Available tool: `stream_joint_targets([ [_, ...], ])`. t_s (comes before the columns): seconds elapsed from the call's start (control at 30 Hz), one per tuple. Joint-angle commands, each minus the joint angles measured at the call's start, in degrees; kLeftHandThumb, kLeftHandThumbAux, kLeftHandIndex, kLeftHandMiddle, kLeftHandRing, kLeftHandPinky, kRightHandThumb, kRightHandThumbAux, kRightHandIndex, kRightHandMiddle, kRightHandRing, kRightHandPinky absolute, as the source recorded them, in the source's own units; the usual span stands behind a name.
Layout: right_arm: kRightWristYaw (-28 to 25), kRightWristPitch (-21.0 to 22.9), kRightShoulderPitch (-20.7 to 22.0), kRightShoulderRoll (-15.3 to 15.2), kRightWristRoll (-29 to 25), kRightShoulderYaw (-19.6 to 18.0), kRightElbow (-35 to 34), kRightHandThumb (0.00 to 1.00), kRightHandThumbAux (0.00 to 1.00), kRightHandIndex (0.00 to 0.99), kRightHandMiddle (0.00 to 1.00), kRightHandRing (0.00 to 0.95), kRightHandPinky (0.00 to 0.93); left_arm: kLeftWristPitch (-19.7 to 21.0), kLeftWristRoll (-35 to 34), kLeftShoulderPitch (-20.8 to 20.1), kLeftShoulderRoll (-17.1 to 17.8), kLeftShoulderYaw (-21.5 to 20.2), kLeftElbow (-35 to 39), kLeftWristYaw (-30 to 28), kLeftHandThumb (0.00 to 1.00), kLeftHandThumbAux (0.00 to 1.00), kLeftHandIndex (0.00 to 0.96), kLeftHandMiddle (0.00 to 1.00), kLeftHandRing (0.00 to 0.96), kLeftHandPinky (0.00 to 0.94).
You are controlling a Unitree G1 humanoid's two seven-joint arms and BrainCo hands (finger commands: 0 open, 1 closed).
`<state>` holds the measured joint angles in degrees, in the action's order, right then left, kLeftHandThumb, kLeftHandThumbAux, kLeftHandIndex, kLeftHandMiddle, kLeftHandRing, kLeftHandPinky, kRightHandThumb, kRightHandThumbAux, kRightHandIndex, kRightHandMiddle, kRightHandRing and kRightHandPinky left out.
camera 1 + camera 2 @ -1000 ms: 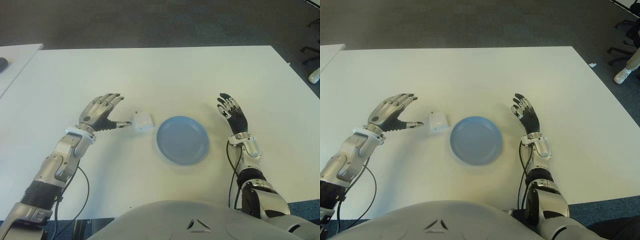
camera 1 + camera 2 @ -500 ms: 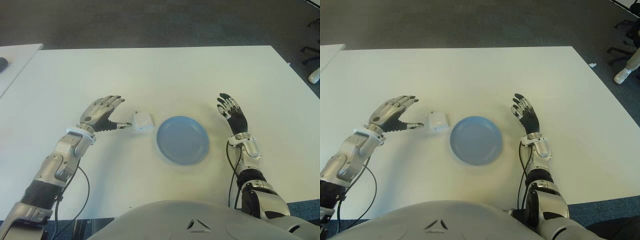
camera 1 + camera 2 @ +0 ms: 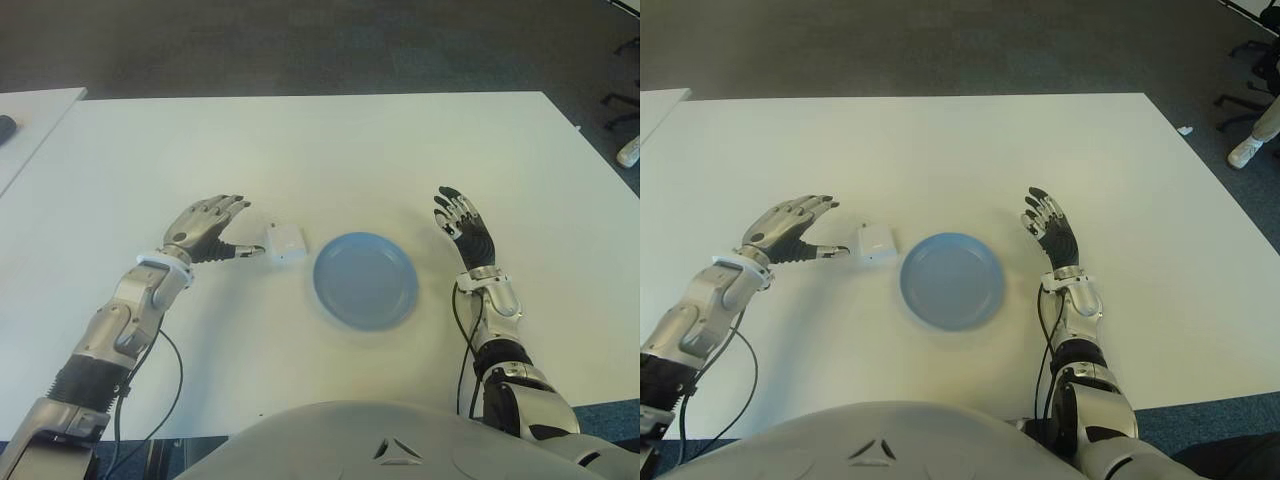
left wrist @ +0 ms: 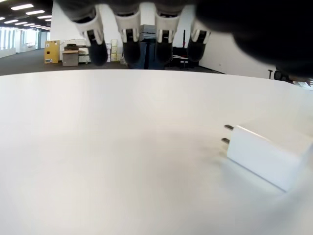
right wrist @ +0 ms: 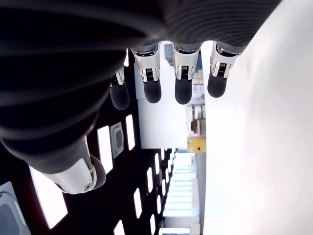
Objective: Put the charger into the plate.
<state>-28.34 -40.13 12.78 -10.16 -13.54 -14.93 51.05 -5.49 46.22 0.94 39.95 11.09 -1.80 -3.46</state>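
Judging by how things lie, you are at the very start — nothing of the task is done; the charger [image 3: 285,242] sits on the white table [image 3: 330,150], just beside the blue plate [image 3: 365,280] on the robot's left, and the plate holds nothing; the 2 look close but I cannot tell whether they touch.

Your left hand [image 3: 205,228] is near the charger on the side away from the plate, fingers spread and holding nothing; the thumb tip reaches toward the charger, yet contact is not plain from above; the left wrist view shows the charger [image 4: 261,156] lying flat with its 2 prongs pointing out sideways, clear of the fingertips [image 4: 131,46] above it — so no grasp yet.

Your right hand [image 3: 463,228] shows on the far side of the plate, to the robot's right, fingers extended and empty; whether it rests on the table I cannot say.

What is left: close on the charger, lift it, carry it over the plate, release.

Hard to make out: the charger's far face, and any cable or port on it; the left palm hides part of its own view.
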Motion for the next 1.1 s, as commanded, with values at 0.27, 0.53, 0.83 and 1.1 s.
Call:
stream_joint_targets([
  [0.27,0.44,0.27,-6.85,4.25,-0.48,0.50,2.86,0.248,0.666,0.121,0.101,0.080,0.065,-0.19,0.78,-1.82,-1.01,2.62,-4.67,0.37,0.368,0.206,0.005,0.013,0.004,0.066],
  [0.53,0.68,0.13,-7.27,4.54,-0.35,0.76,2.44,0.248,0.666,0.121,0.101,0.080,0.065,-1.58,1.00,-2.53,-0.81,3.14,-6.35,1.66,0.333,0.208,0.016,0.011,0.000,0.061],
  [0.83,1.01,0.00,-7.84,4.88,-0.19,1.10,1.78,0.248,0.666,0.121,0.101,0.080,0.065,-2.58,1.62,-4.62,-0.76,4.40,-8.81,2.16,0.342,0.215,0.014,0.006,0.000,0.057],
  [1.1,1.42,-0.13,-8.36,5.24,-0.03,1.53,1.16,0.248,0.666,0.121,0.101,0.080,0.065,-3.13,2.15,-6.20,-1.43,5.67,-11.11,2.80,0.360,0.218,0.004,0.000,0.000,0.055],
])
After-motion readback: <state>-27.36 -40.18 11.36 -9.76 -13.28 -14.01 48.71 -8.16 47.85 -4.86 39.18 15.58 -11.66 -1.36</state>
